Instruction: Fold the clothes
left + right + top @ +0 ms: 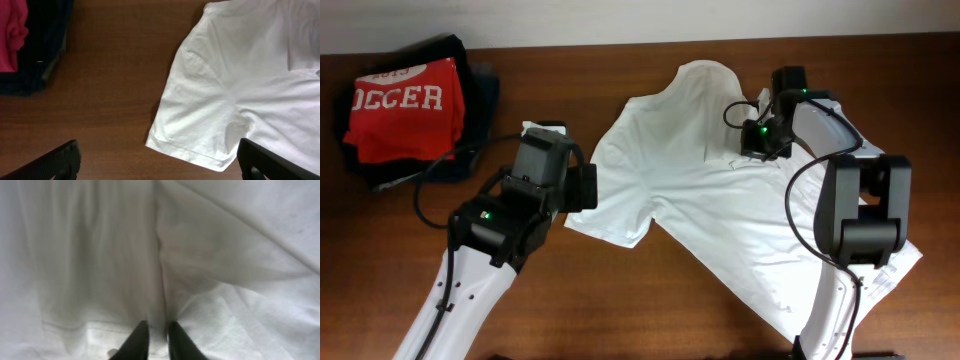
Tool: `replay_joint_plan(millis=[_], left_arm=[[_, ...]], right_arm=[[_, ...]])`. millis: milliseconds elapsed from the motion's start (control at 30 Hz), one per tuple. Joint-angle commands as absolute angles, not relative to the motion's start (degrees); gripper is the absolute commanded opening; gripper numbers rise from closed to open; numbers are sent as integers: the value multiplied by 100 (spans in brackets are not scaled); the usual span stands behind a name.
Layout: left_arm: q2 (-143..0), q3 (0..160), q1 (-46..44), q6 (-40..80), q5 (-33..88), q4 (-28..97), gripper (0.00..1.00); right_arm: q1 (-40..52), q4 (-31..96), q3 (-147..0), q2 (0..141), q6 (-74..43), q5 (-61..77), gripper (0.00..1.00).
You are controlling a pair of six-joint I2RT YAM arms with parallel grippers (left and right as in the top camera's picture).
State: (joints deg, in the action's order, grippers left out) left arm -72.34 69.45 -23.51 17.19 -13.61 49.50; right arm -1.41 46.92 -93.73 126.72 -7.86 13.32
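while right gripper (157, 341) is clamped on white shirt (720, 200) ridge, left gripper (159, 159), spread empty beside sleeve (200, 135), should be lowered onto hem.

Left tool (159, 161) hangs wide open; right tool (158, 339) has fingers pinched nearly together.

The white T-shirt (720, 210) is soft, matt cloth, rumpled into shallow creases, with a stitched hem along its sleeve. Under it the surface (650, 310) is dark reddish-brown wood with a fine grain and a low sheen. Left of the T-shirt, the red shirt (405, 105) is matt cloth with flat white printed letters and lies on dark matt clothes (485, 90). The left claw (157, 152) and the right claw (157, 340) have smooth black fingers that look like plastic. The left arm (460, 290) and the right arm (835, 310) have smooth, faintly glossy white shells and black housings.
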Motion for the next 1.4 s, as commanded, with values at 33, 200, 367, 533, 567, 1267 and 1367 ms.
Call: replay_joint_plan(millis=[33, 200, 367, 533, 567, 1267, 1367], left_arm=[[-7249, 6914, -2349, 1732, -1439, 4936, 99], [-7249, 6914, -2349, 1732, -1441, 4936, 99], [-7249, 6914, -2349, 1734, -1439, 4936, 99], [-7249, 6914, -2349, 1732, -1439, 4936, 99], [-7249, 6914, -2349, 1732, -1439, 4936, 99], [-7249, 6914, -2349, 1732, -1439, 4936, 99], [-7249, 6914, -2349, 1734, -1439, 4936, 99]], right_arm=[[-156, 4982, -9703, 12766, -867, 1138, 8], [-152, 5212, -10147, 12763, -864, 1306, 4], [-167, 5290, -10772, 12763, -867, 1304, 4], [-67, 5653, -10438, 12779, -864, 1304, 4], [19, 5540, -10158, 12779, -864, 1306, 4], [-3, 5170, -9896, 12766, -775, 961, 27], [-12, 5186, -9950, 12766, -775, 963, 33]])
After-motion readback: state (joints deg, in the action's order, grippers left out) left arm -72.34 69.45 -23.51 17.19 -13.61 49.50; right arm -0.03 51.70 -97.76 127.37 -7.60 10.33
